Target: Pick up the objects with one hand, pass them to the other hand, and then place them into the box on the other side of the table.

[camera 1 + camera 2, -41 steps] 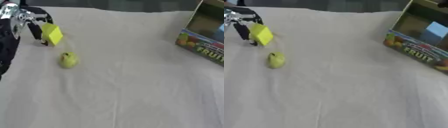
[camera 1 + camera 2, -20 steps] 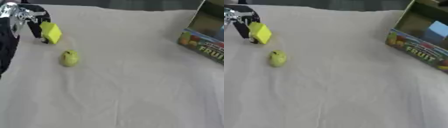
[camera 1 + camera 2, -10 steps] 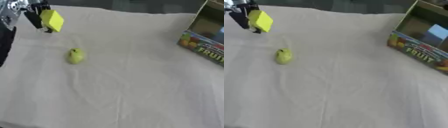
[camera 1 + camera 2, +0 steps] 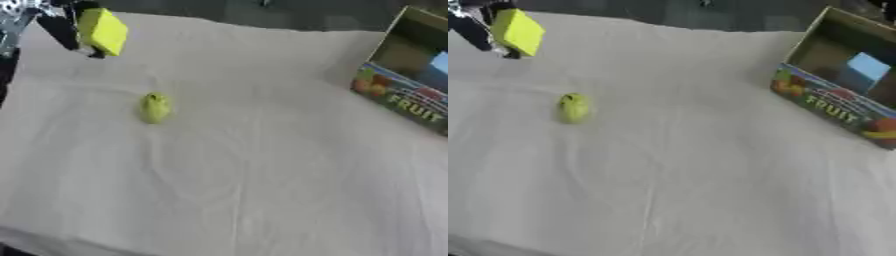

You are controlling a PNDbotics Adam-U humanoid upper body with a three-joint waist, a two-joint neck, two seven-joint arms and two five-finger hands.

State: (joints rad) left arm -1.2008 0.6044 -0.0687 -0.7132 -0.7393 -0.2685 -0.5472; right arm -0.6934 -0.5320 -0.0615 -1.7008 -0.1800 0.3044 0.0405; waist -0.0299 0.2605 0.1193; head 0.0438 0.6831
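At the far left corner of the white cloth-covered table [image 4: 262,165], the left hand [image 4: 54,24] pinches a yellow foam block [image 4: 102,31], held clear of the cloth. A small green pear-shaped fruit [image 4: 156,107] lies nearer, well apart from the open cardboard fruit box [image 4: 842,90] on the right. Both eye views show the light blue block [image 4: 868,66] inside it.

The left hand [image 4: 61,22] shows at the upper left corner, black with silver joints higher up at the picture's edge. Its dark fingers [image 4: 63,33] point to the right and slightly down and its thumb closes from the other side, pinching a yellow block [image 4: 102,31] between them, held up off the table. The right hand just shows at the right eye view's upper right corner
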